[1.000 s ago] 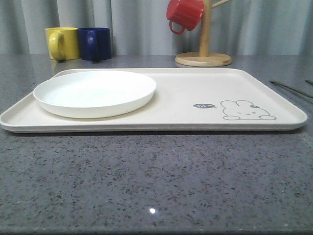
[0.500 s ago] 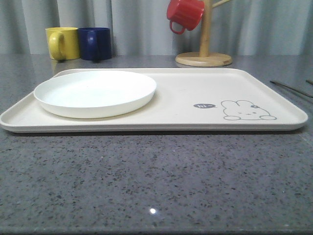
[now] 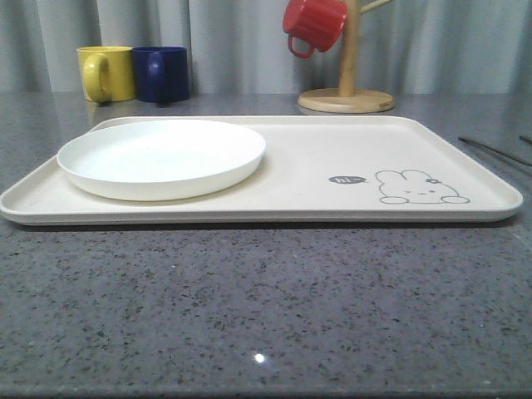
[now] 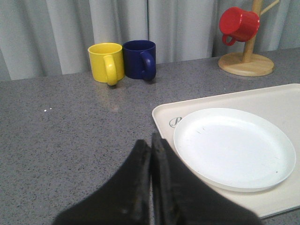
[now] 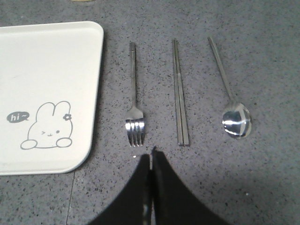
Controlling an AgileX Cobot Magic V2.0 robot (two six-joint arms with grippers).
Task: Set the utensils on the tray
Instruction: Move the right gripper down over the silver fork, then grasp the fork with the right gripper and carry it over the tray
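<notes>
Three slim, stiff, slippery utensils, fork, chopsticks and spoon, lie at the tray's three o'clock; grip mid-handle with the clenched, empty right gripper.

Your two grippers: plain black, paired tapered fingers.

In your left wrist view, the left gripper appears as two matte black fingers that widen toward the camera into one broad dark mass; you can see a thin pale seam running between them and a slightly rough, scuffed finish along the inner edges. In your right wrist view, the right gripper has the same build: two black fingers narrowing to blunt tips, smooth and unmarked, with a fine light line down the middle. You'll find no cables, screws, labels or printed markings legible on either.
</notes>
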